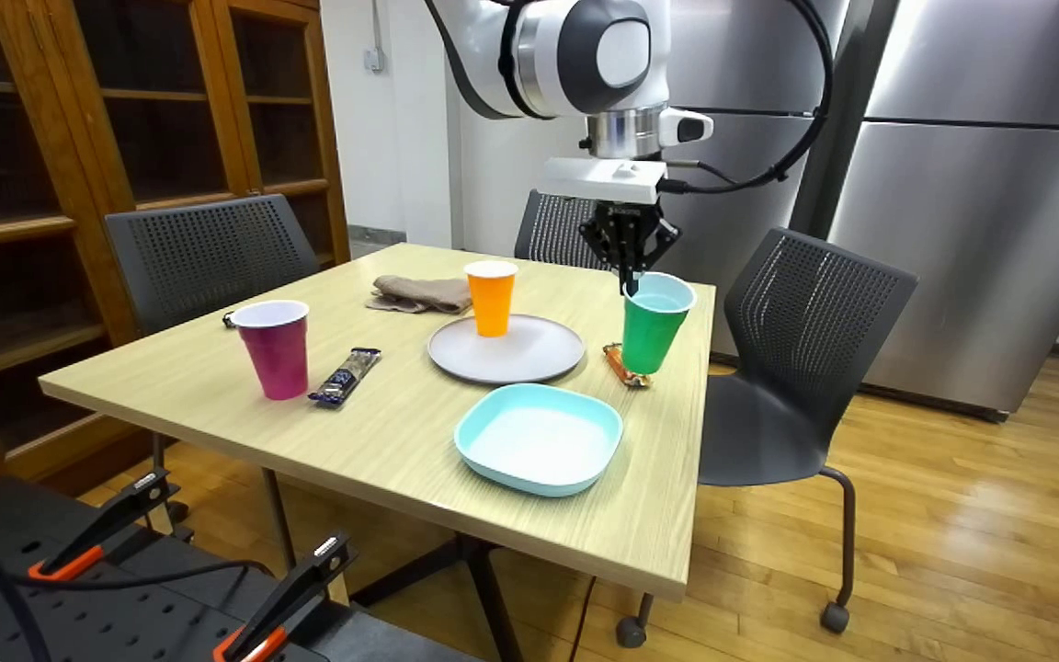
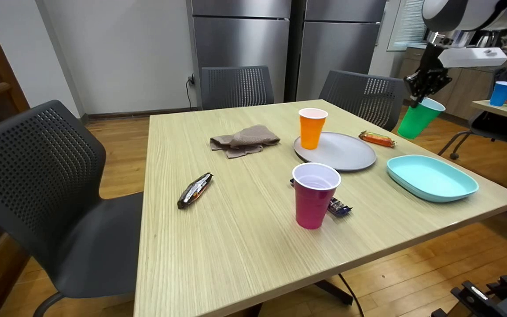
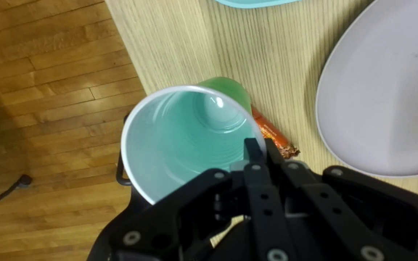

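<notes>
While tool point(image 3: 263, 148) pinches grn cup point(image 1: 651, 336) — cup tilted midair.

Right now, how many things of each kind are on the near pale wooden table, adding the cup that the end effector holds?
Plastic cups: 3 (green cup in the end effector, orange cup, magenta cup)
Wrapped bars: 3 (orange bar, dark blue bar, black bar)
Dishes: 2 (round grey plate, square turquoise tray)
Cloths: 1 (crumpled brown cloth)
Total: 9

Smooth plastic green cup point(image 1: 650, 336), rough cloth point(image 2: 247, 140)
</notes>
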Motion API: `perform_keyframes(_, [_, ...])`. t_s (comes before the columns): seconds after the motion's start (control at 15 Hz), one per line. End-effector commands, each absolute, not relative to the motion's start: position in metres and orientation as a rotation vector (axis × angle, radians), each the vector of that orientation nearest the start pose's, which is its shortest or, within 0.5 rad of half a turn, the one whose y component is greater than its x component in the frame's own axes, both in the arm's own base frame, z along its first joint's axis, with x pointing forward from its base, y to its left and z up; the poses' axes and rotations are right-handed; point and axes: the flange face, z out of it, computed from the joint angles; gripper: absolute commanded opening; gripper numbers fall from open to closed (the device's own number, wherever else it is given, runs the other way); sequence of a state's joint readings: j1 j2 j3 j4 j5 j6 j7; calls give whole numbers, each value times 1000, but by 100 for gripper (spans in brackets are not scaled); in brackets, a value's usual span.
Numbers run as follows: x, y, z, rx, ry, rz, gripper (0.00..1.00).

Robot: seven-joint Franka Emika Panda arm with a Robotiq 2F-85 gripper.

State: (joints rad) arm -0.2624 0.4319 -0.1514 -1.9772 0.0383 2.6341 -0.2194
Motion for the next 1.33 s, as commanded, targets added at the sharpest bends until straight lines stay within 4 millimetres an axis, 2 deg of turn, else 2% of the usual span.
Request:
perform_keyframes(0.0, [587, -232, 279, -3270, 48, -334, 1])
perform_keyframes(0.47, [609, -197, 273, -3259, -319, -379, 1])
perform_keyframes(0.87, [624, -176, 267, -3222, -451, -379, 1])
perform_keyframes(1.27, [644, -165, 260, -3204, -527, -375, 1])
